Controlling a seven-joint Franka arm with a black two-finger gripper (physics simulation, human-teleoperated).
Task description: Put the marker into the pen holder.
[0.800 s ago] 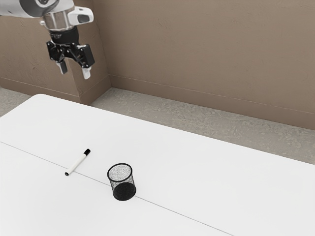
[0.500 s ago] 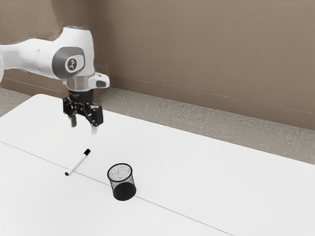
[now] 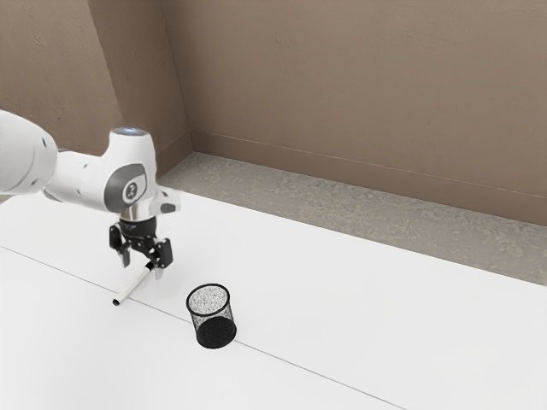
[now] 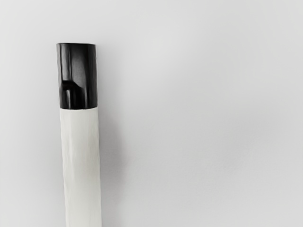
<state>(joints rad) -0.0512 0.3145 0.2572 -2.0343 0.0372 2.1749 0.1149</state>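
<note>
1. Exterior view: the white robot arm (image 3: pixel 79 179) enters from the left side of the frame, and its black two-finger gripper (image 3: pixel 143 266) is low over the table, in the left part of the frame, a little below mid-height.
2. The fingers of the gripper stand well apart, with nothing clamped between them.
3. The slim white marker with black cap (image 3: pixel 133 284) lies slanting on the smooth white table (image 3: pixel 359 316), in the lower left of the frame. Its capped end points to the upper right and is beneath the gripper; its other end, also black, points to the lower left.
4. The round black wire-mesh pen holder (image 3: pixel 216 330) stands upright on the table, low and left of centre in the frame. The marker is outside it, apart from it.
5. Behind the table are a grey mottled floor (image 3: pixel 359 205) and, across the upper frame, a brown wall (image 3: pixel 359 85).
6. Wrist view: the black cap and part of the white barrel are seen closely, with a soft shadow beside them.
</note>
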